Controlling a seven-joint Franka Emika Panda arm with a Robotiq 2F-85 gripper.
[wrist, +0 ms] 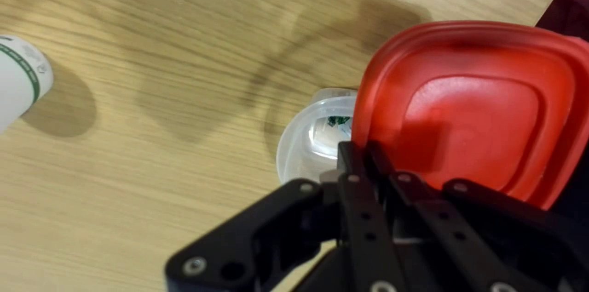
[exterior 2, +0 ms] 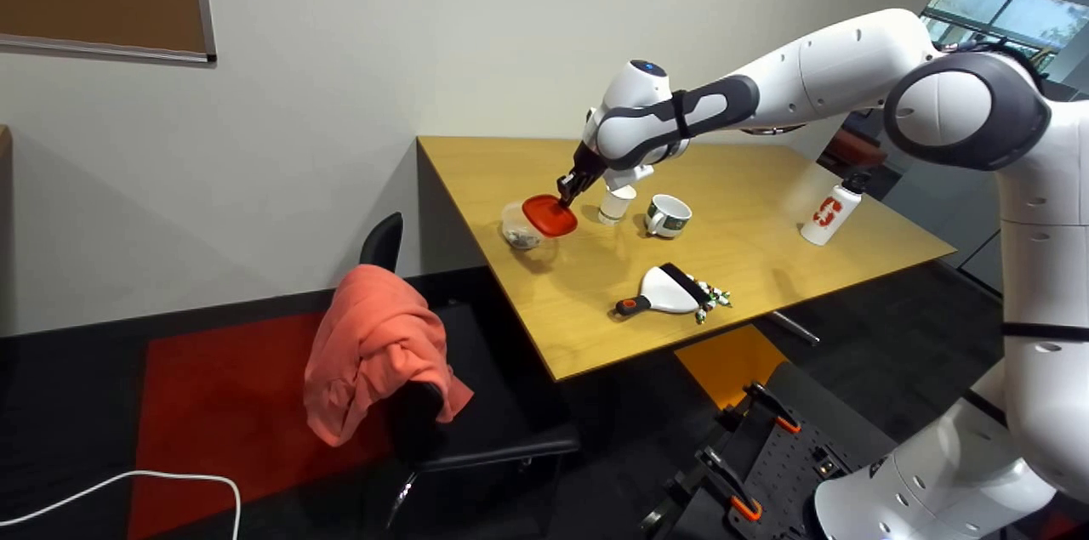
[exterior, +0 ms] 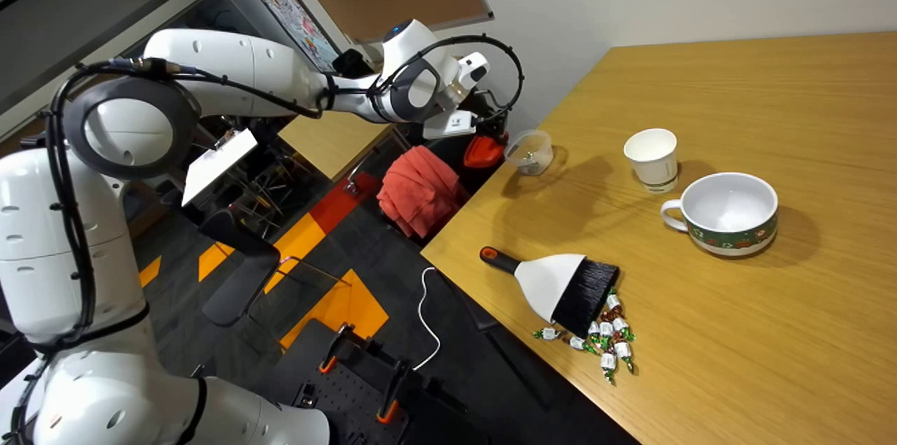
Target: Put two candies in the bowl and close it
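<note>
My gripper (wrist: 361,148) is shut on the edge of the red lid (wrist: 474,126). The bowl (wrist: 299,149) is a small clear plastic one on the table near its edge. Green-wrapped candy (wrist: 338,120) shows inside it. The lid is raised and apart from the bowl, hiding part of it in the wrist view. In an exterior view the lid (exterior 2: 550,217) hangs tilted in front of the bowl's side (exterior 2: 513,221), below the gripper (exterior 2: 564,193). In another exterior view the lid (exterior: 483,151) is beside the bowl (exterior: 530,147). More candies (exterior: 608,340) lie loose by a brush.
A white paper cup (exterior: 652,158) and a large white mug with a green band (exterior: 732,221) stand farther along the table (exterior: 785,333). A brush (exterior: 553,284) lies near the front edge. A white bottle (exterior 2: 827,217) stands farther off. A chair holds a coral jacket (exterior 2: 374,344).
</note>
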